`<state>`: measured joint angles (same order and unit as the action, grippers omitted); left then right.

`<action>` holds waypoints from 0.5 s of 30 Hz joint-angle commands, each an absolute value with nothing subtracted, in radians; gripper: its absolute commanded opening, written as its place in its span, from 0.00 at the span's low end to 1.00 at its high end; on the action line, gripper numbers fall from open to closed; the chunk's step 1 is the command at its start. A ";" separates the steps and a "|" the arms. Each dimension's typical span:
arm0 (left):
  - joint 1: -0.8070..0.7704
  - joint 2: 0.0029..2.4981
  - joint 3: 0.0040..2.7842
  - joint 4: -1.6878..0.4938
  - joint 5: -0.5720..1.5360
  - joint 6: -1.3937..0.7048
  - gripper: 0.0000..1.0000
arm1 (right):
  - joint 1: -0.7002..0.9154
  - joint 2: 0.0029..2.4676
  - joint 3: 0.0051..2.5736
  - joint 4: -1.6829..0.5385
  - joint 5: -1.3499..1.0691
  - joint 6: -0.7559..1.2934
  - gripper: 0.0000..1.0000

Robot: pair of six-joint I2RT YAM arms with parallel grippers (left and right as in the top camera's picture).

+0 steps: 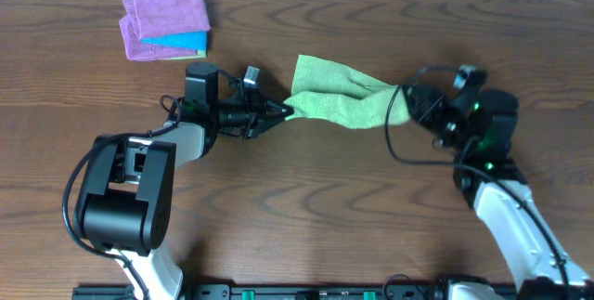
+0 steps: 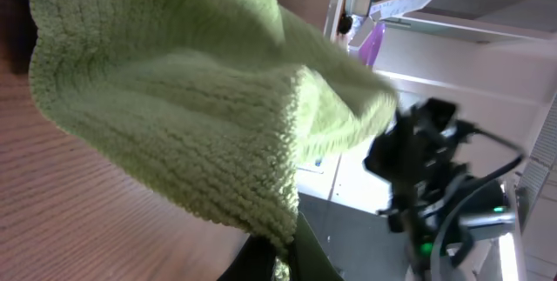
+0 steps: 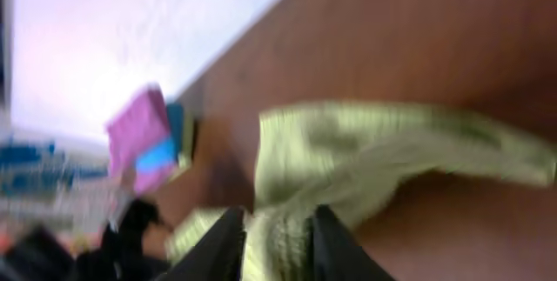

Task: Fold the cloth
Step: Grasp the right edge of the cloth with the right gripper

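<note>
Cloth (image 1: 334,96) stretches left-to-right across mid-frame — left gripper (image 1: 278,110) clamps its left end, right gripper (image 1: 406,103) is letting go of the right. Long axis runs between them.

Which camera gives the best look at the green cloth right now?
Overhead: it shows the whole cloth stretched between the left end effector and the right end effector. Left wrist shows only a close-up patch of its terry; right wrist shows it between its fingers, but blurred.

Left arm (image 1: 125,189) and right arm (image 1: 509,215): black joints, white links, looping black cables (image 1: 393,142). Left tool (image 1: 281,110) and right tool (image 1: 408,96) are black.
</note>
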<state>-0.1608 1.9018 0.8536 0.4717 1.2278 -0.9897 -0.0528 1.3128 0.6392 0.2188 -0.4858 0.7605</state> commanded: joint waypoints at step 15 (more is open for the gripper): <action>-0.155 1.882 0.875 0.544 1.246 -1.008 0.06 | -0.099 1.420 0.785 -0.155 -0.404 0.513 0.60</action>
